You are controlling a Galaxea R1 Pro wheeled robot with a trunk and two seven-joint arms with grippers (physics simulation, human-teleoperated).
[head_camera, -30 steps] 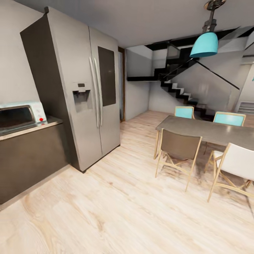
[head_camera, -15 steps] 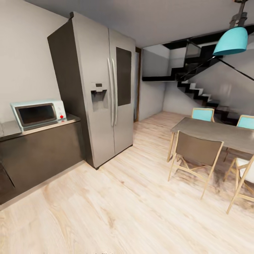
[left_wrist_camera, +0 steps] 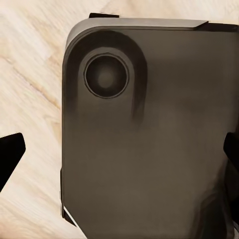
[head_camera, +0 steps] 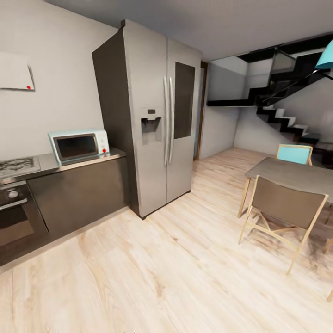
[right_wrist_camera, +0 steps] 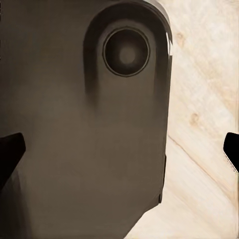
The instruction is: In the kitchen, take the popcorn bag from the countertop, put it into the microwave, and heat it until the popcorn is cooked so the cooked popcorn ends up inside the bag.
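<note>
Microwave (head_camera: 79,145) sits mid-left on the surface (head_camera: 46,164), door shut; no bag in sight. Both tools released, empty. Risk: we overshoot, clipping the fridge (head_camera: 157,115).

Place: home, open kitchen-dining room.
Cooking: microwave (head_camera: 79,145) on countertop (head_camera: 51,163) over dark cabinets (head_camera: 78,194); hob (head_camera: 16,164) above built-in oven (head_camera: 16,217).
Cold storage: steel fridge (head_camera: 157,115) just beside the counter.
Dining: grey table (head_camera: 296,175) with chairs (head_camera: 284,206).
Floor: light wood (head_camera: 162,277).
Beyond: dark stairs (head_camera: 286,122) against the far wall.
</note>
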